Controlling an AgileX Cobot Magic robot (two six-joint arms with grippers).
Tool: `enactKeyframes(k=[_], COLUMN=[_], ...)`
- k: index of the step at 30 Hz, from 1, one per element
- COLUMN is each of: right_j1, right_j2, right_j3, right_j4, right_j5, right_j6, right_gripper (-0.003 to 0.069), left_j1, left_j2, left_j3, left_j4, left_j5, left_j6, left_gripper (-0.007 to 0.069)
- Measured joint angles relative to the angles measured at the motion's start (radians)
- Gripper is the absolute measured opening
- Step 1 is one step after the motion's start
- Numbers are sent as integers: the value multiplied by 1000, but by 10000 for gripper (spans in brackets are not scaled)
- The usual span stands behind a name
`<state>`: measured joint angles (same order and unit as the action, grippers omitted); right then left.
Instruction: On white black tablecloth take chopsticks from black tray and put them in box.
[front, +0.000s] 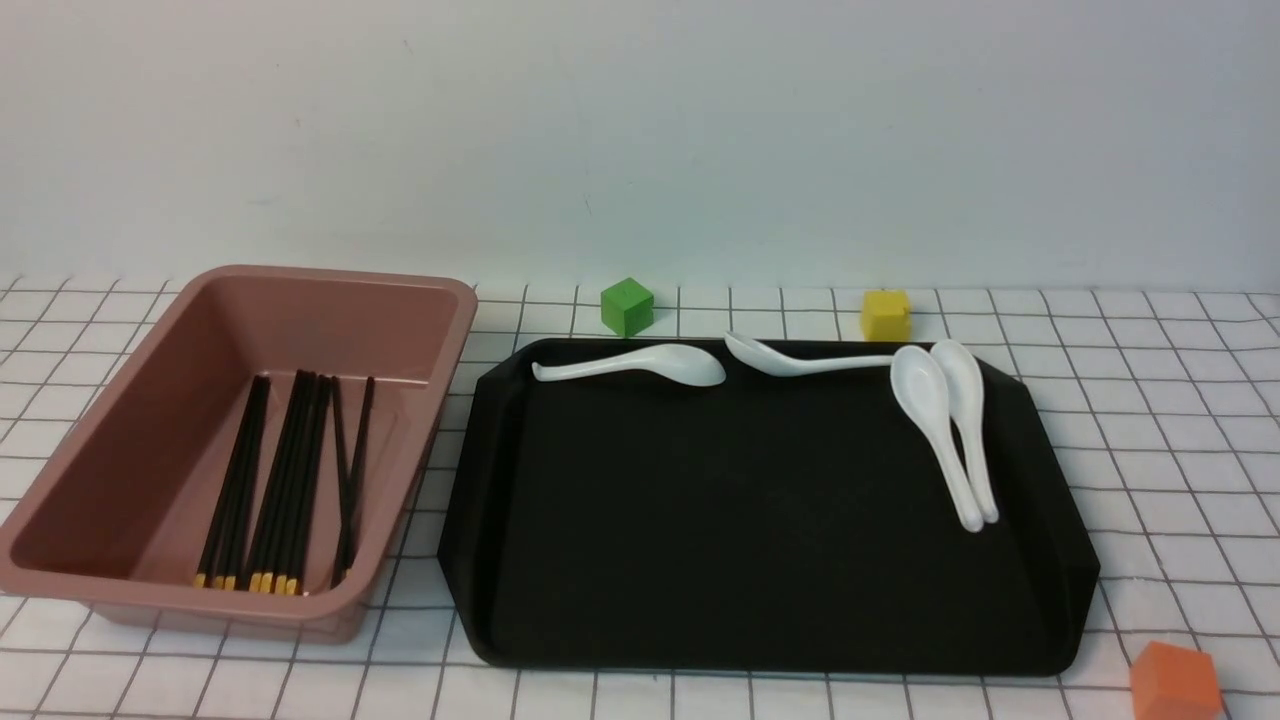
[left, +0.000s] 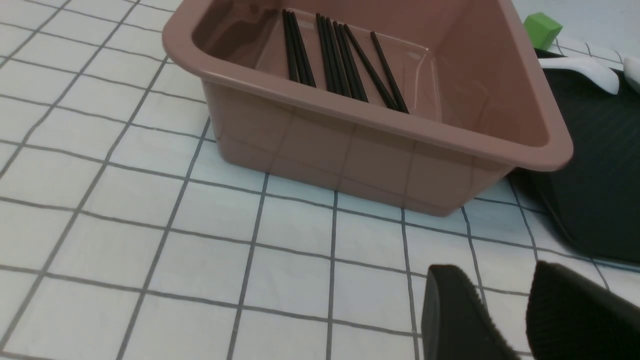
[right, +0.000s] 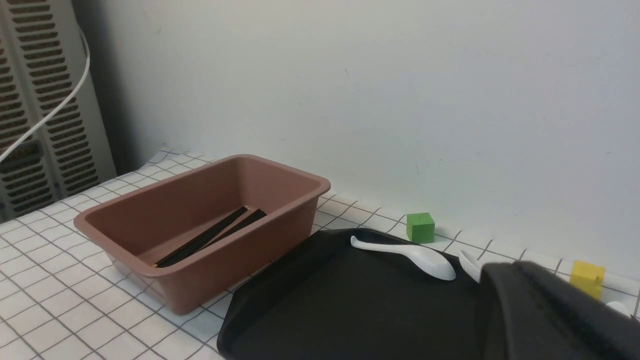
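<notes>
From my remote seat the front camera showed neither arm, so I judged the grippers by the wrist cameras alone. The left gripper (left: 492, 274) hung low over the tablecloth (front: 1180, 440) near the closer end of the box (front: 320, 330), its 2 ribbed black fingers (left: 455, 315) standing apart with bare cloth between them and nothing in their hold. The right gripper (right: 545, 310) filled a corner of its own camera as a dark, blurred mass over the black tray (front: 760, 540). I could not tell how wide it stood or whether it held anything. The chopsticks (front: 290, 480) lay inside the box on its floor, running lengthwise with their yellow tips toward the near end. Most were bunched side by side, and 2 at the right of the bunch crossed each other. The box sat on the cloth to the left of the tray, just beside it. The tray carried 4 white spoons (front: 640, 365): 2 along its far rim and 2 nested together near its far right corner. A green cube (front: 627, 306) and a yellow cube (front: 886, 315) stood on the cloth just beyond the tray. An orange cube (front: 1175, 682) sat near its front right corner.
</notes>
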<state>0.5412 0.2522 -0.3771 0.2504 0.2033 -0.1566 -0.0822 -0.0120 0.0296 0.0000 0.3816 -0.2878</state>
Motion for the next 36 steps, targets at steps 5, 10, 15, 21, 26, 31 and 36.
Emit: enactKeyframes(k=[5, 10, 15, 21, 26, 31, 36], right_j1=[0, -13, -134, -322, -406, -415, -415], right_j2=[0, -32, -108, -219, -261, -261, -261], right_j3=[27, 153, 252, 361, 401, 401, 401], right_j4=[-1, -69, -193, -241, -244, -244, -232], right_j5=[-30, -107, -108, -83, -70, 0, 89], right_j6=[0, 62, 207, 262, 266, 266, 266], right_gripper=[13, 14, 20, 25, 33, 38, 44], left_j1=[0, 0, 0, 0, 0, 0, 0], left_j2=[0, 0, 0, 0, 0, 0, 0], left_j3=[0, 0, 0, 0, 0, 0, 0], left_j4=[0, 0, 0, 0, 0, 0, 0], left_j5=[0, 0, 0, 0, 0, 1, 0], left_j6=[0, 0, 0, 0, 0, 0, 0], left_gripper=[238, 238, 238, 238, 238, 238, 238])
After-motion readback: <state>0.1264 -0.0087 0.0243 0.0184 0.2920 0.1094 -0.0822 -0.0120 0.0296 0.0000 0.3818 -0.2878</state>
